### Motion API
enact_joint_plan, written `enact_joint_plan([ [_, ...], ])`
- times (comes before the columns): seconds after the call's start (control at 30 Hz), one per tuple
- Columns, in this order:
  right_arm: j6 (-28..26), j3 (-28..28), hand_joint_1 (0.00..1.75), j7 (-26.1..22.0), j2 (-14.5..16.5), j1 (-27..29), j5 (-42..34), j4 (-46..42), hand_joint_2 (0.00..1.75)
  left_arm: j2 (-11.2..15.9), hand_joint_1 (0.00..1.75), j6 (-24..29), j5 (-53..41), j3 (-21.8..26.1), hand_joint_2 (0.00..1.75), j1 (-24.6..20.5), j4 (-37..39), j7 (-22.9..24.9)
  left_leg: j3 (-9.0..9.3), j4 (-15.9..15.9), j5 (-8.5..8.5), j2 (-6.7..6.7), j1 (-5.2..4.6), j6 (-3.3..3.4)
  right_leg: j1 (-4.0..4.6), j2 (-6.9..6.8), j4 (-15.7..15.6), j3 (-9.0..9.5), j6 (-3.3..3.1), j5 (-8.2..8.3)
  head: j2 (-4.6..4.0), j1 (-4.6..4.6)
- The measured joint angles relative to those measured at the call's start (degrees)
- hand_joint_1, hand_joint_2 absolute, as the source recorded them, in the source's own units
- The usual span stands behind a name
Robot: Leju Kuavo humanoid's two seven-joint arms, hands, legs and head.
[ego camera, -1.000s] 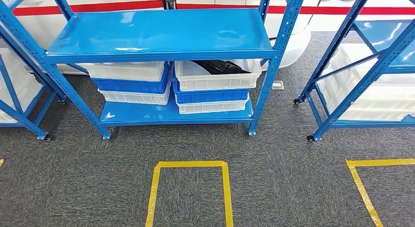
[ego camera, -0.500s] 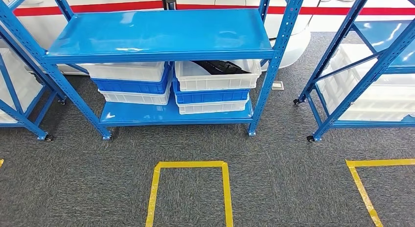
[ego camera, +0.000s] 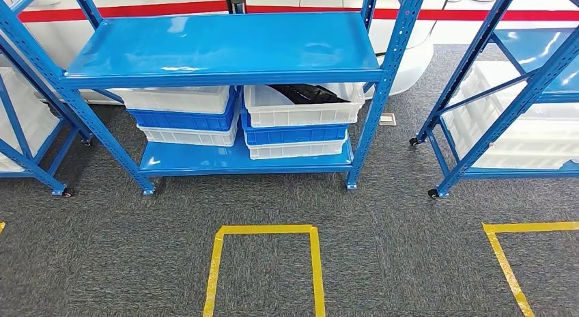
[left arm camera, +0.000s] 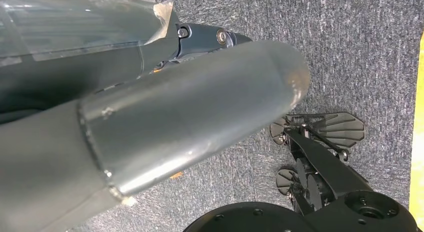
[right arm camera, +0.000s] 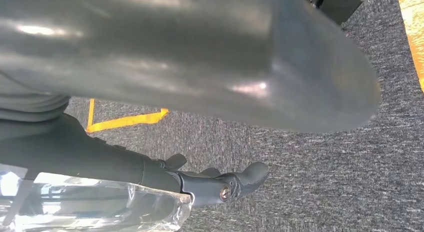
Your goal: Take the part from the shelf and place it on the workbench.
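I am looking down at a blue shelf [ego camera: 225, 47] standing on grey carpet [ego camera: 382, 255], and the dark part [ego camera: 307, 93] is lying in the top white bin [ego camera: 304, 108] of the right-hand stack on the lower level, beside a second stack of bins [ego camera: 183, 115]. A square of yellow tape [ego camera: 265, 262] is lying on the carpet in front of the shelf. My left hand [left arm camera: 165, 97] and right hand [right arm camera: 200, 142] are both hanging over the carpet holding nothing, fingers extended and apart from the thumbs.
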Motion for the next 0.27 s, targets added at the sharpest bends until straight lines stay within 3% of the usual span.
enact_joint_plan([
  [0.27, 0.0, 0.0, 0.0, 0.0, 0.0, 0.0, 0.0, 0.0, 0.0, 0.0, 0.0, 0.0, 0.0, 0.0, 0.0, 0.0, -0.1, 0.0, 0.0, 0.0, 0.0, 0.0, 0.0, 0.0, 0.0, 0.0, 0.0, -0.01, 0.0, 0.0, 0.0, 0.0],
])
